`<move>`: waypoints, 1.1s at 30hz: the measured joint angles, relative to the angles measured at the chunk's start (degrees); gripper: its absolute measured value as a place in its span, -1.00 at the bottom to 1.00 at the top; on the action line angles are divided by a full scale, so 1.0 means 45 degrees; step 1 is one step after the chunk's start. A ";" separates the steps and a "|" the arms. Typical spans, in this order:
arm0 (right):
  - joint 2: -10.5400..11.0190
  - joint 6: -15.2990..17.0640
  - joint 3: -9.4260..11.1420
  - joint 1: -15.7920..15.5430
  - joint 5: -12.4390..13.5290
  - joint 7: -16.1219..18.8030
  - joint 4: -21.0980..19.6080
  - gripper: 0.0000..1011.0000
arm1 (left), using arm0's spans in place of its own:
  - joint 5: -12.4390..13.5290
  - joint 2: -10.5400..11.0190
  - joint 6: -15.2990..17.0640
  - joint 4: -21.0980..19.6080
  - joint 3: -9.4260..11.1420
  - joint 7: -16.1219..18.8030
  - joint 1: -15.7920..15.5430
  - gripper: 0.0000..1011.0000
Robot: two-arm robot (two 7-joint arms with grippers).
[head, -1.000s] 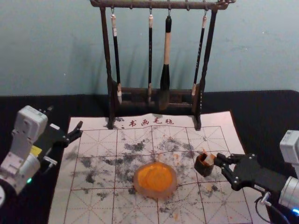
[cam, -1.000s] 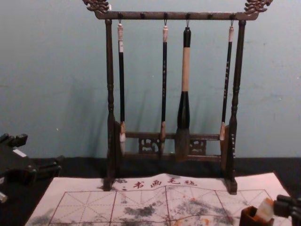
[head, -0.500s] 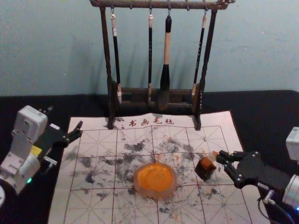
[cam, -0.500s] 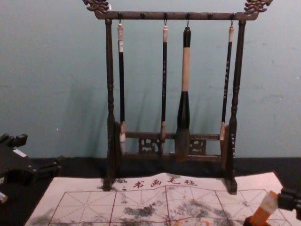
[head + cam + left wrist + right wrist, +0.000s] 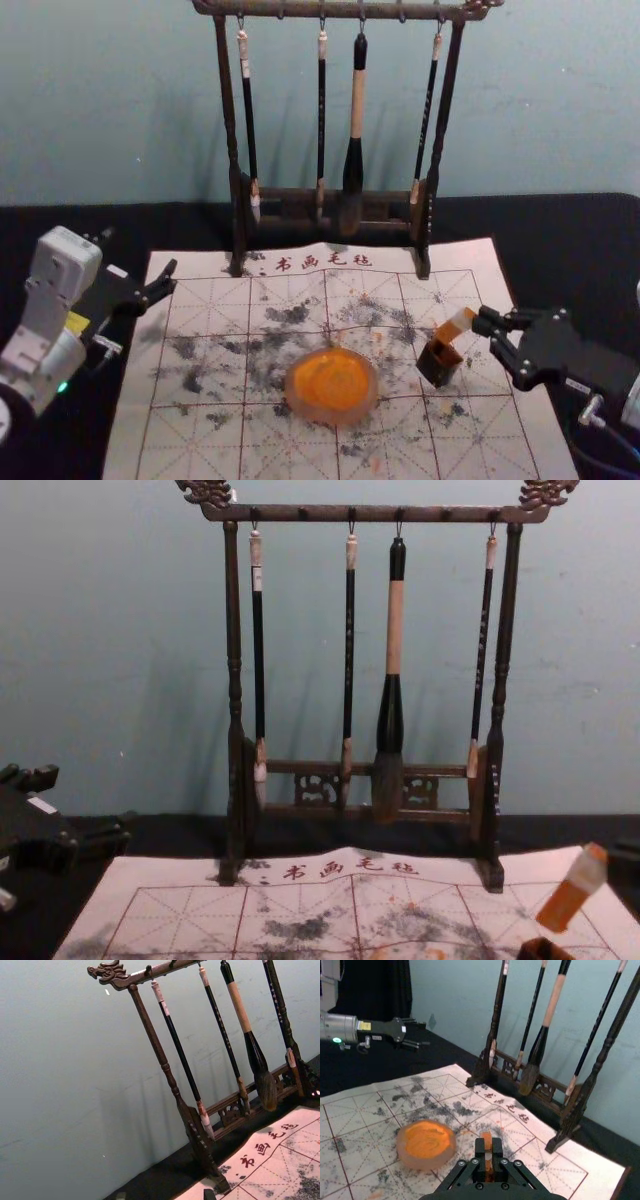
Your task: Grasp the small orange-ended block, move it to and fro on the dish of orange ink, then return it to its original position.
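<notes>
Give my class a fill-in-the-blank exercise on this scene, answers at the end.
The robot's ______ pincer holds the block.
The ink in the dish is ______ in colour.
The rack holds exactly ______ brushes.
In the head view, the dish lies to the ______ of the box.
Missing words: right; orange; four; left.

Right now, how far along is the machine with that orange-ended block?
Picking up looks done: the block is in the right gripper, tilted, just above its dark box. Rubbing it on the orange dish, off to one side, seems left, then returning it.
</notes>
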 joint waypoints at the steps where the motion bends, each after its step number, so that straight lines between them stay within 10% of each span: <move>1: 0.0015 0.0012 0.0013 0.0000 0.0011 -0.0002 -0.0052 -0.90 | 0.0001 0.0000 0.0001 0.0000 0.0000 0.0000 0.0000 0.98; 10: 0.0014 0.0207 -0.0195 0.0478 -0.0074 0.0050 -0.0203 -0.90 | 0.0001 0.0000 0.0000 0.0001 0.0000 0.0001 0.0001 0.98; 33: -0.0666 0.0552 -0.2568 0.2856 -0.1190 0.1264 0.1102 -0.90 | 0.0000 0.0000 0.0000 0.0001 0.0000 0.0001 0.0000 0.98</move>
